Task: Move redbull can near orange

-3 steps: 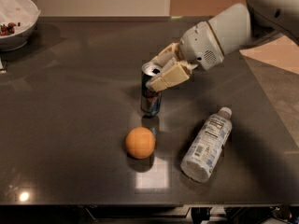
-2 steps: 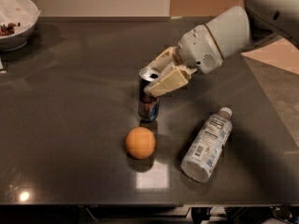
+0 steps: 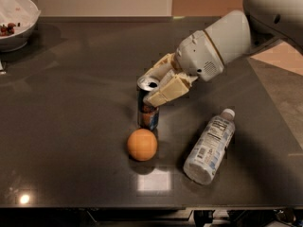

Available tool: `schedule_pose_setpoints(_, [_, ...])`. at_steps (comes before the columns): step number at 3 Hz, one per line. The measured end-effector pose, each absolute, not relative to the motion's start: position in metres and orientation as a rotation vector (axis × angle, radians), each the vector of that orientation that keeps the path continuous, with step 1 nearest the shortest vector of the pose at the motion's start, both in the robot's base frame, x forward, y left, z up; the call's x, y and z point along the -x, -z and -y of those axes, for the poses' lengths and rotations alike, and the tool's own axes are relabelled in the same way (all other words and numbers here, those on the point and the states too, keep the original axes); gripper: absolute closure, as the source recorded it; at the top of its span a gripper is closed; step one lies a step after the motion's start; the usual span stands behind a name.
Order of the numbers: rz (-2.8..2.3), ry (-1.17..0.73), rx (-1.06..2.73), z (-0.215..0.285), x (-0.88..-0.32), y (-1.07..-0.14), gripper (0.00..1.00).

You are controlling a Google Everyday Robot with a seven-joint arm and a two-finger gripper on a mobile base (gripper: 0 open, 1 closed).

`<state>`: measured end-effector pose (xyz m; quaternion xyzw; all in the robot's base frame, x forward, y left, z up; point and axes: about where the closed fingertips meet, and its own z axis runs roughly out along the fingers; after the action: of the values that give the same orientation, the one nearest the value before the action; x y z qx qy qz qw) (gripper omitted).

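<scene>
1. The redbull can (image 3: 148, 115) is standing upright at frame centre, just above the orange (image 3: 142, 144) and nearly touching it.
2. The gripper (image 3: 147, 87) is sitting at the can's top, its 2 fingers opening at the upper part.
3. Risks: a skewed release is likely tipping the slim can; pushing lower is nudging the orange into rolling; swinging right is clipping the lying plastic bottle (image 3: 209, 145).
4. Writing: the bottle label is showing print, unreadable; the can's lettering is not reading either.
</scene>
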<state>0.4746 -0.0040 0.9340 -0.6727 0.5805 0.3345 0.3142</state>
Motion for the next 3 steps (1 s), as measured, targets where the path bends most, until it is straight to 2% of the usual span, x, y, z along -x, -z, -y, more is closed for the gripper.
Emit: schedule_pose_setpoints(3, [-1.510,-0.905,1.811,-0.0026,-0.4657,-0.9219,0.12])
